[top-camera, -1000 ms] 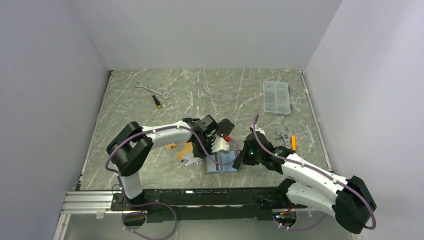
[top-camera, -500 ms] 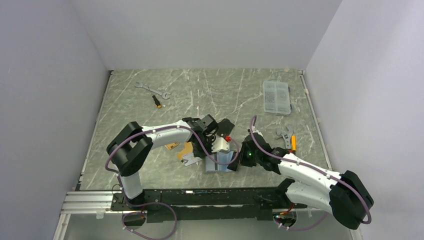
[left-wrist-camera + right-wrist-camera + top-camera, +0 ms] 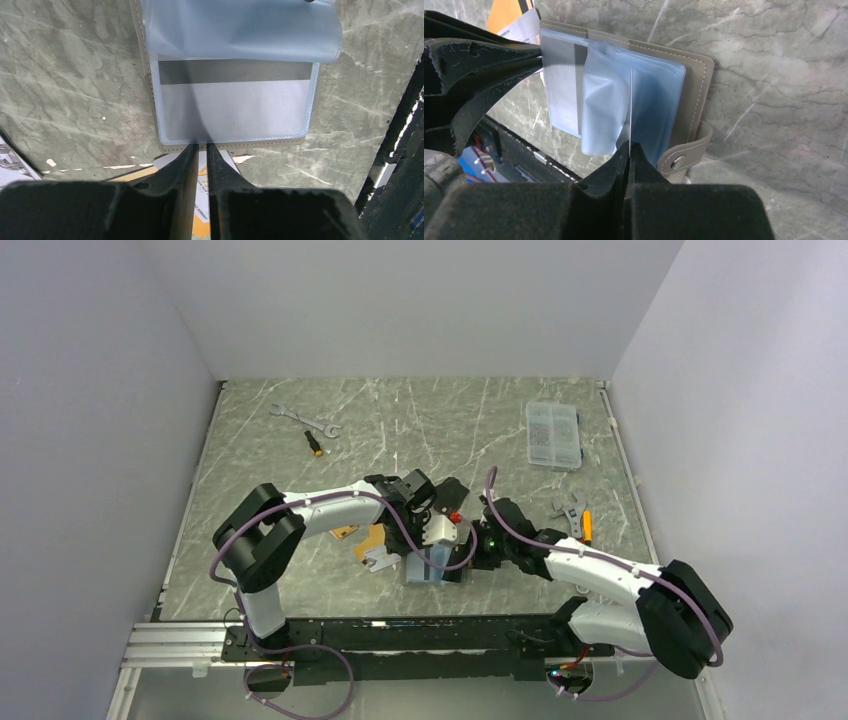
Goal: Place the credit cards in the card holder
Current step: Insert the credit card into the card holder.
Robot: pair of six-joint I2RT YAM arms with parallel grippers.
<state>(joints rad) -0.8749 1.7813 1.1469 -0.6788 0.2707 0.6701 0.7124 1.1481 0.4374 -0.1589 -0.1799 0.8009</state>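
From above: grey-taupe booklet card holder (image 3: 425,578) with pale blue clear sleeves, open on the grey marbled counter (image 3: 300,440) near its front edge, left claw (image 3: 428,552) and right claw (image 3: 468,558) both at it; gold-orange credit card (image 3: 373,538) loose just to its left. Left wrist: jaws nearly together, tips at the holder's near stitched edge, grip impossible to tell; silver-grey credit card with a dark stripe (image 3: 235,110) inside the flat sleeve. Right wrist: right claw clenched on a thin black credit card (image 3: 630,100), edge-on, upright among the sleeves.
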